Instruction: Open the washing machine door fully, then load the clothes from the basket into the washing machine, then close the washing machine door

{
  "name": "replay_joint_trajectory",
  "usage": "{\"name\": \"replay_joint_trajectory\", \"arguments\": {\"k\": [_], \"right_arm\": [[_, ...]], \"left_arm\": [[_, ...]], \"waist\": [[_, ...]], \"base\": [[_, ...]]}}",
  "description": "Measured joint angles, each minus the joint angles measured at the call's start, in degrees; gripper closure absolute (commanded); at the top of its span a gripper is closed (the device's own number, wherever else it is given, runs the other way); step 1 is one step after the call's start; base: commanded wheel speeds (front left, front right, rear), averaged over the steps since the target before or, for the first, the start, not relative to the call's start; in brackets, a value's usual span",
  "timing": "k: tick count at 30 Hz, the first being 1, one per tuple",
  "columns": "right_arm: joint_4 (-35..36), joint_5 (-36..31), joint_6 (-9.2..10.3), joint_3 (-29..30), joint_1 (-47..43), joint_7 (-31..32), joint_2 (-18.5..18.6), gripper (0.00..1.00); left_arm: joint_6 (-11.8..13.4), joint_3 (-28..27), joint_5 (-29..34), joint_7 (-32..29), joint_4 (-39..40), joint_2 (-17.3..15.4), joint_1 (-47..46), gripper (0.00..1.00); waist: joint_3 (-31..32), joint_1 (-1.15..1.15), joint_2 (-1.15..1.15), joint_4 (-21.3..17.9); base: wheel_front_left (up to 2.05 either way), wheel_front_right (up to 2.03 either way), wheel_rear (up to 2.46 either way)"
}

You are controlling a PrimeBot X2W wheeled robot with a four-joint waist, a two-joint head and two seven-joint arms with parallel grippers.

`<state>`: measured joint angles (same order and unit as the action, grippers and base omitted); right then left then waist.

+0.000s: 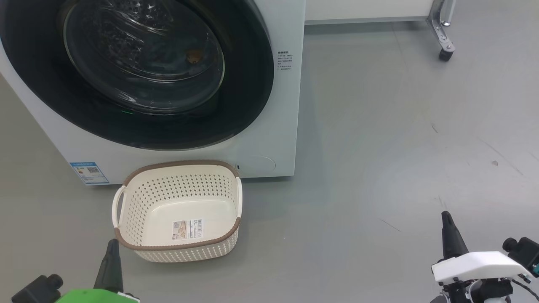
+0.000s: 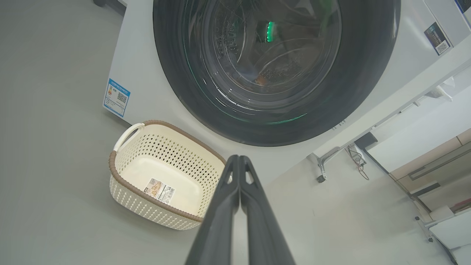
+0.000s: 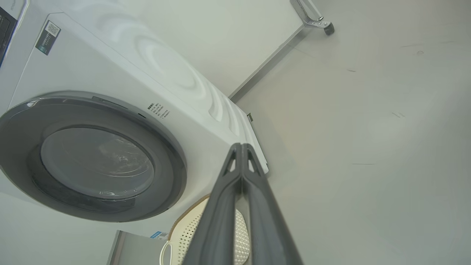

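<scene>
Basket [image 1: 181, 189] near washing machine [image 1: 269, 139] base, door [image 1: 248, 84] shut, floor [image 1: 400, 147] stretching right

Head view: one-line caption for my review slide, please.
Washing machine door shut, empty basket on the floor before it, left gripper and right gripper closed and empty.

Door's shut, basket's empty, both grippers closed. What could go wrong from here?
1. The washing machine door looks flush, but its latch is not visible, so it may not have caught.
2. The basket stands right below the door and the left gripper is near its corner. A forward move could knock it.
3. An orange-brown patch shows behind the glass. Whether any fabric is trapped at the door's edge cannot be told.
</scene>
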<state>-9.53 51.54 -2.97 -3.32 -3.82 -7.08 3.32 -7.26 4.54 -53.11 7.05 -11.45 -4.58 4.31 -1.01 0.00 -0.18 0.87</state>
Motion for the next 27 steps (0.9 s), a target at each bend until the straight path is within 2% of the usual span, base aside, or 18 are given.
{"name": "replay_joint_trajectory", "arguments": {"k": [27], "right_arm": [[-2.2, 17.5, -1.51, 2.7, 2.5, 4.0, 0.5, 1.00]], "left_arm": [[0.2, -1.8, -17.1, -4.0, -1.3, -0.1, -2.9, 1.00]], "waist": [[0.3, 0.00, 0.00, -0.4]], "base": [[0.00, 0.00, 0.00]]}}
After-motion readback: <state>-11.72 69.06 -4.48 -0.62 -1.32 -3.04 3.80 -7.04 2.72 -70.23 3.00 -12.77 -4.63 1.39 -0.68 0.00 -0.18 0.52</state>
